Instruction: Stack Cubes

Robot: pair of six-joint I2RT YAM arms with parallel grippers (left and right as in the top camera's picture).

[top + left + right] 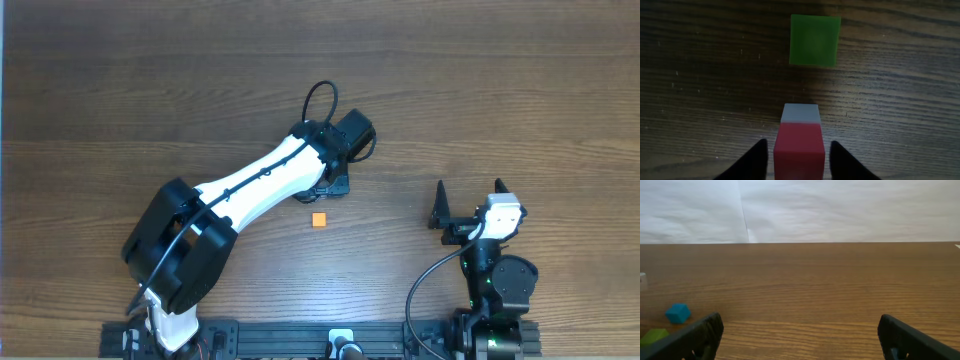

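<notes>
Seen from above, the left arm (255, 185) lies as a diagonal barrier from 7 o'clock up to the middle of the table (520, 70). The orange cube (318, 220) sits just beside that arm's wrist, at its 6 o'clock. There is bare wood from the cube's 2 round to its 7 o'clock, so a way in lies there. The right gripper (468, 187), jaws spread wide, faces clear wood at its 12 o'clock, and the blue cube (677, 313) stands off toward its 10 o'clock. Inside the left gripper (797, 143), the red cube (799, 155) leaves only slivers of gap beside each finger. The green cube (815, 40) blocks that gripper's 12 o'clock, standing apart with bare wood between.
</notes>
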